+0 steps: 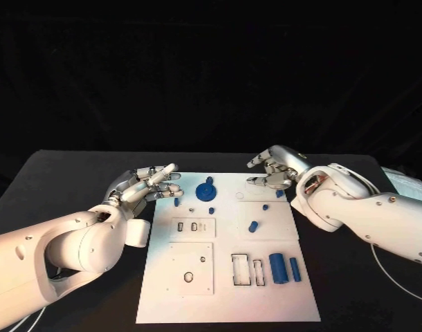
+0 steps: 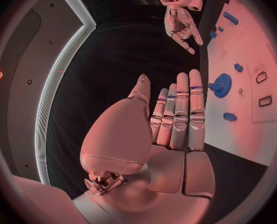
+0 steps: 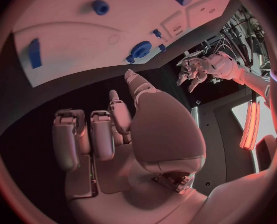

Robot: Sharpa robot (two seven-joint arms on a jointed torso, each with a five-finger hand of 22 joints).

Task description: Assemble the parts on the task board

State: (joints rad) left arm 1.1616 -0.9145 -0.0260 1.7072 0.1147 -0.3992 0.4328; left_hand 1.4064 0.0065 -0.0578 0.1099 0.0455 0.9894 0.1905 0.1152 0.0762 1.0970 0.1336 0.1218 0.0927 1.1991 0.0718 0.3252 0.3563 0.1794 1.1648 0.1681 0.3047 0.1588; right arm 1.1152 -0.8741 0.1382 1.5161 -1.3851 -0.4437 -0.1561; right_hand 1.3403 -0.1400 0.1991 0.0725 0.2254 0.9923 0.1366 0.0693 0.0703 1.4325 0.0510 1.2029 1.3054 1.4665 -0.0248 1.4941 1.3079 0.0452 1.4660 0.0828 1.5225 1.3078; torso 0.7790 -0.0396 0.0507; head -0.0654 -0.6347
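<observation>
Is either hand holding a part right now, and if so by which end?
Nothing is held. The left hand hovers by the task board, fingers straight and bare. The right hand has its fingers curled, nothing between them.

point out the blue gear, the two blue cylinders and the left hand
blue gear (image 1: 206,191), head view, on its round face
two blue cylinders (image 1: 279,268), head view, on the thicker one's side
left hand (image 1: 149,184), head view, at the base of its spread fingers
</observation>
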